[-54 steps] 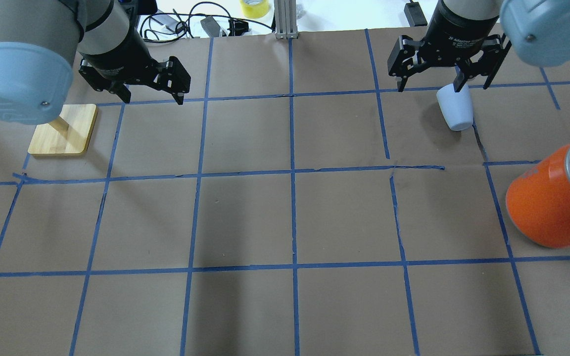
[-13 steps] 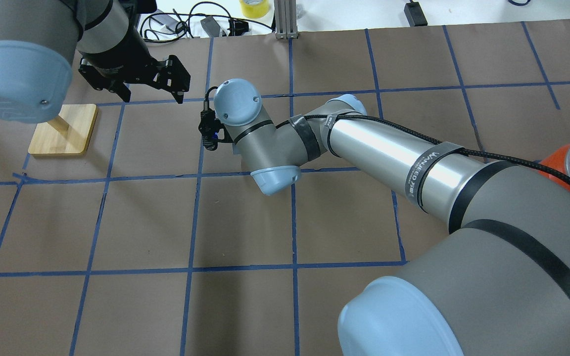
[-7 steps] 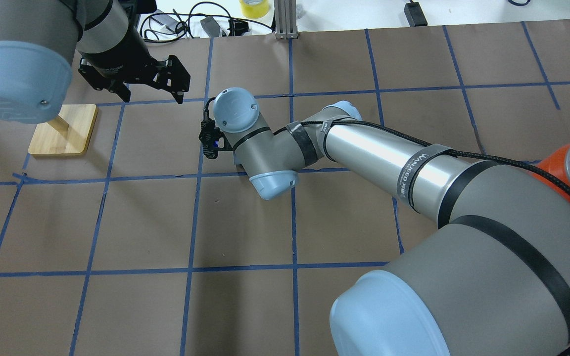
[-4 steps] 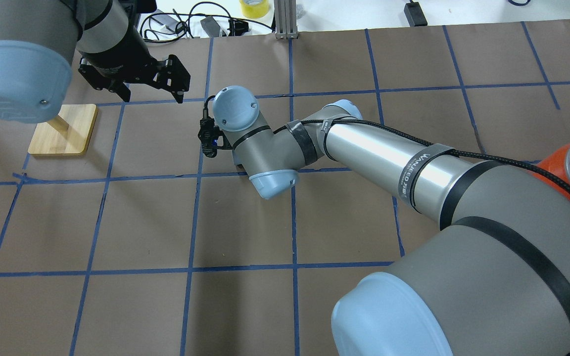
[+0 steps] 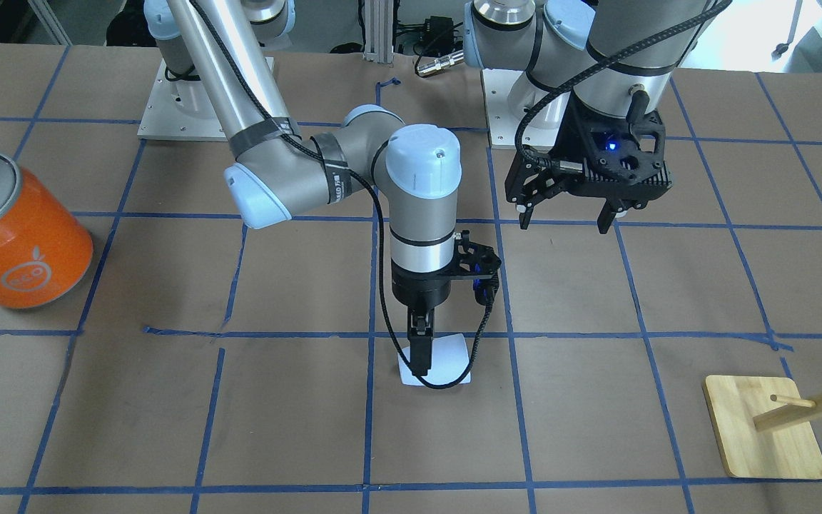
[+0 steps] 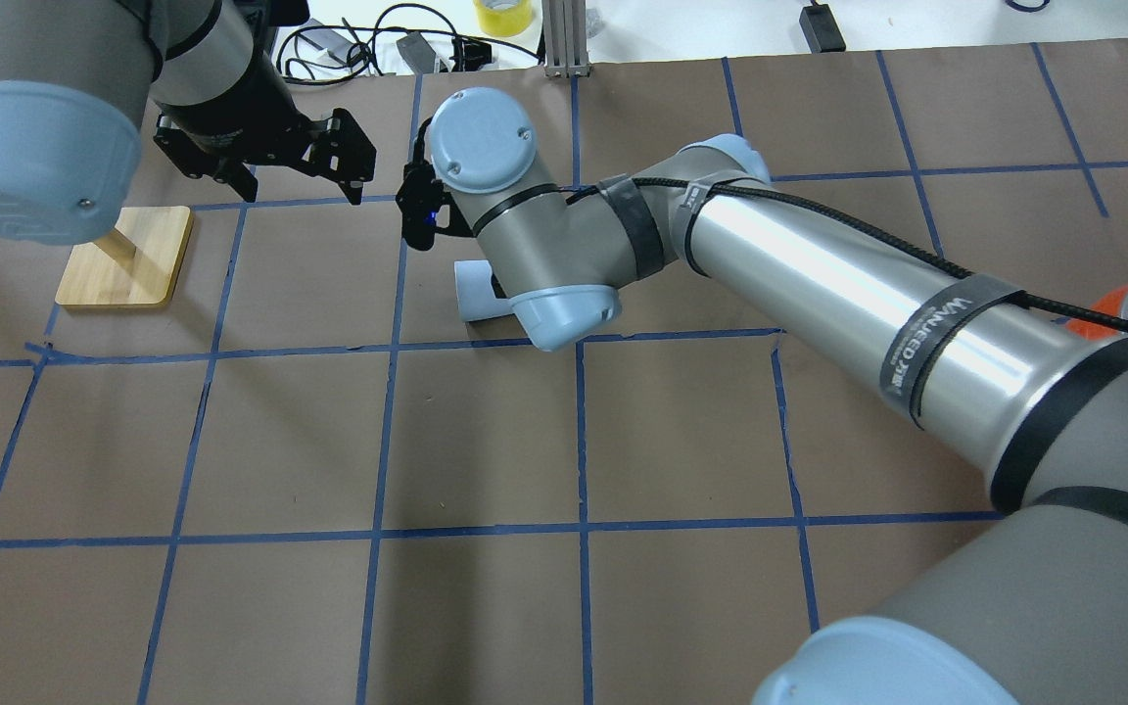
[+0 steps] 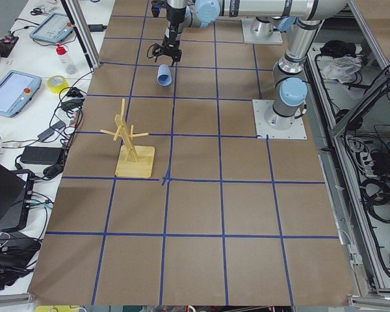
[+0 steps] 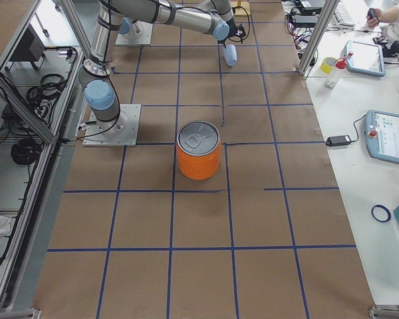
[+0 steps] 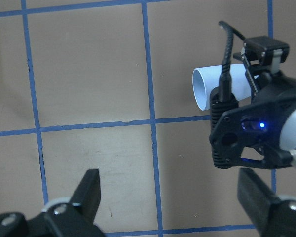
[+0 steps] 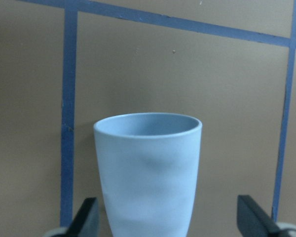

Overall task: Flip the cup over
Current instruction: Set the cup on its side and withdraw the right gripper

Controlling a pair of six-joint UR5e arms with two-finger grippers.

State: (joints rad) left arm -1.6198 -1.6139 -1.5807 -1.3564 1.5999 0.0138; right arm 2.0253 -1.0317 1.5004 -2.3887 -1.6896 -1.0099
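Observation:
The pale lavender-blue cup (image 10: 148,168) lies on its side on the brown paper near the table's middle. It shows in the front view (image 5: 450,353), in the left wrist view (image 9: 207,86) with its rim to the left, and partly under my right wrist from overhead (image 6: 474,292). My right gripper (image 10: 170,217) points straight down over it (image 5: 422,360). It is open, one finger on each side of the cup's narrow end, and neither touches it. My left gripper (image 6: 305,191) hangs open and empty to the left of the cup, but to its right in the front view (image 5: 564,227).
A large orange can (image 5: 18,243) with a silver top stands on the robot's right side of the table (image 8: 199,156). A wooden peg stand (image 6: 128,259) stands on the robot's left side (image 5: 764,428). Blue tape lines grid the brown paper.
My right wrist has risen and shifted toward the table's far edge. The cup, hidden under it before, now shows lying on the paper. The left arm has not moved.

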